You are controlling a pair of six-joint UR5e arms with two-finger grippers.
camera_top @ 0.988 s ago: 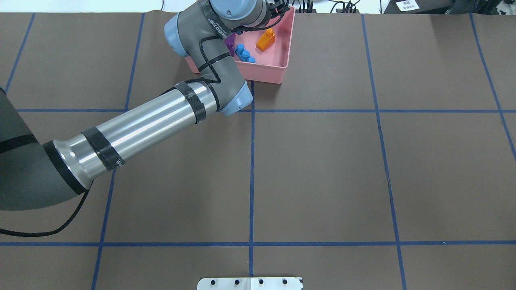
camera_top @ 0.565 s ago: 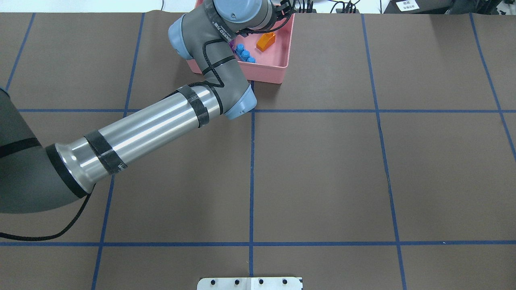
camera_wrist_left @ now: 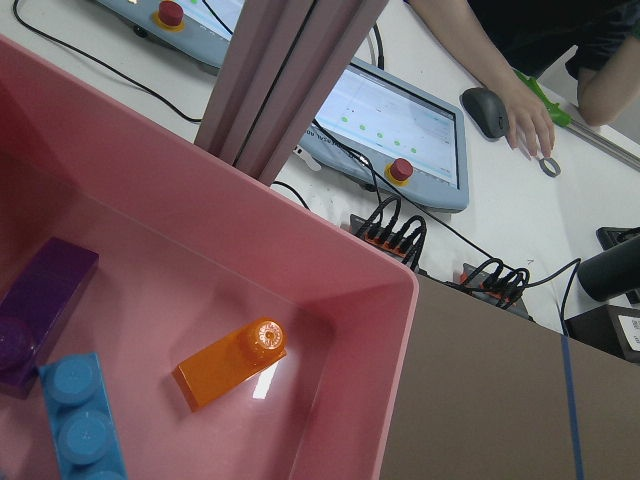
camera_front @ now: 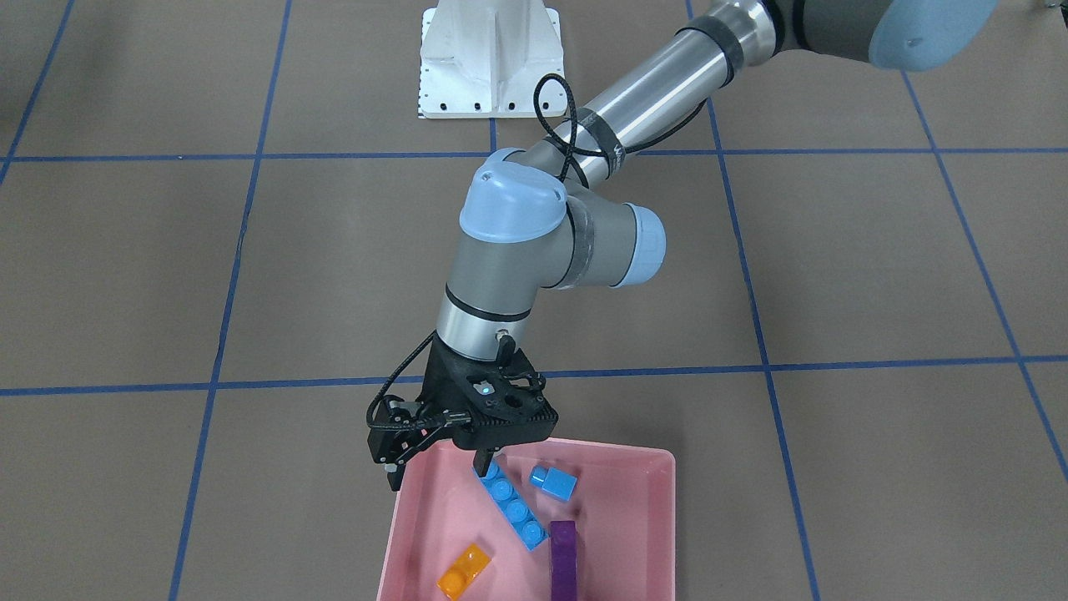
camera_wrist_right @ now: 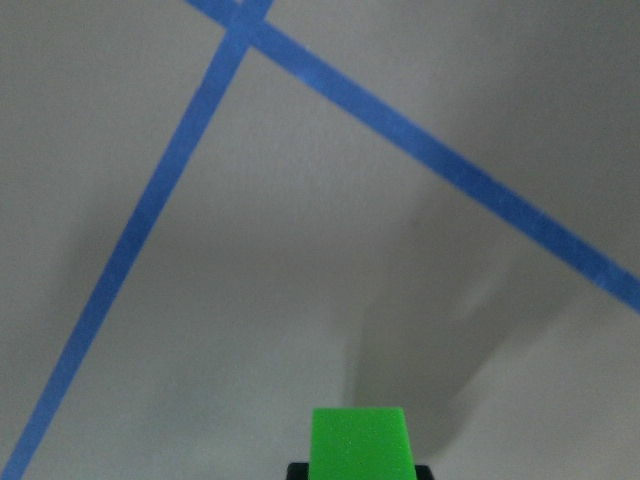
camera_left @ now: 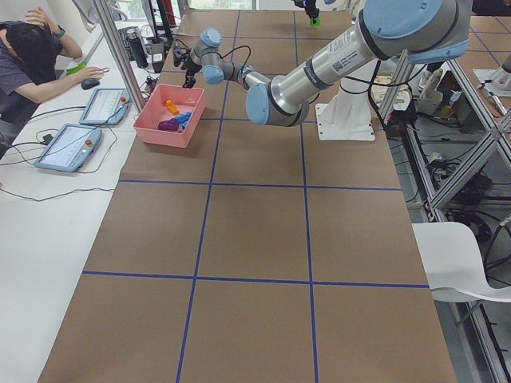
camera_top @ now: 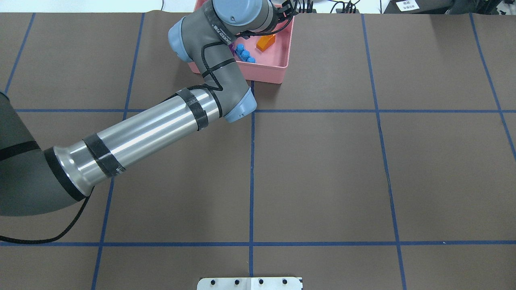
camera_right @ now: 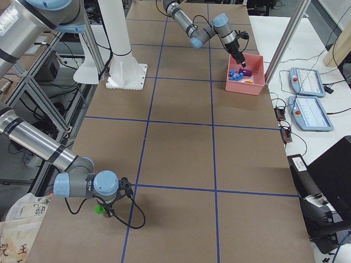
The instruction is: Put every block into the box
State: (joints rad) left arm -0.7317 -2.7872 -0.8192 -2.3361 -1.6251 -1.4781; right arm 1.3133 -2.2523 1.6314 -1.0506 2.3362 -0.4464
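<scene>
1. Starting nearest the robot's base, at the right gripper [camera_right: 100,207]: looks closed on the green block [camera_wrist_right: 360,440], low over the table [camera_top: 322,161] and well apart from everything else.
2. Judging this the last brick outside, so: lift it clear of the brown paper, keep the squeeze firm, and carry it out toward the far edge without dragging.
3. Cannot tell the green block's long axis, since only one flat, squarish face shows in the wrist view.
4. Moving farther out to the left gripper [camera_front: 438,469]: open and empty, fingers apart, hanging above the robot's-right side of the box [camera_top: 282,66].
5. Better to pull that arm back first and leave room for the incoming one.
6. Looking down into the box, open side up:
   - See the long blue brick [camera_front: 511,505] lying flat with its studs up. Note its long axis diagonal to the walls and one end beneath the left gripper.
   - Spot the short blue brick [camera_front: 553,481] just beside it.
7. Farther in:
   - Find the purple brick [camera_front: 563,559] with its long axis running near to far.
   - Find the orange brick [camera_front: 464,572] lying apart, angled across.
8. Aim the drop low, over bare pink floor.
</scene>
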